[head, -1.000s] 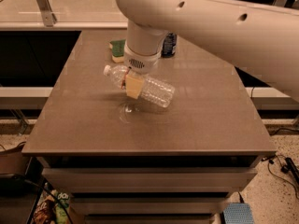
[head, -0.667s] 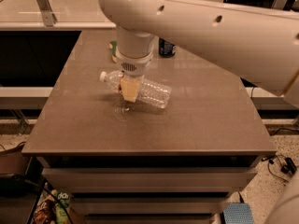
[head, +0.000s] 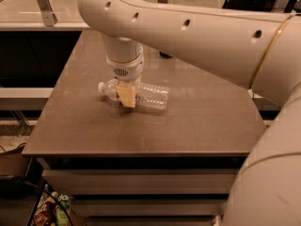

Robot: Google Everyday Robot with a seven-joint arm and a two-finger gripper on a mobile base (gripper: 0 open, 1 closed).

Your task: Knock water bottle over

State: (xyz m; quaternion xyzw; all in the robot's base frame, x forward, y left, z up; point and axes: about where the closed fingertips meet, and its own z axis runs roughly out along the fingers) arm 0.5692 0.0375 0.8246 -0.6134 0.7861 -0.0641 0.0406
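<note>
The water bottle (head: 150, 95), clear ribbed plastic with a white cap (head: 101, 86), lies on its side near the middle of the brown table (head: 197, 126), cap pointing left. My gripper (head: 126, 96) hangs straight down from the big white arm (head: 188, 32) and sits right at the bottle's middle, its tan tip in front of the bottle and covering the label part. The tip reaches down to the table top.
A dark object (head: 164, 55), mostly hidden behind the arm, stands at the back of the table. A glass rail and counter (head: 42, 8) run behind the table. Drawers sit under the table front, and clutter lies on the floor at lower left (head: 51, 208).
The arm has swung left and lower across the view, now hiding the green item and most of the can. The bottle stays on its side and has shifted slightly toward the front.
</note>
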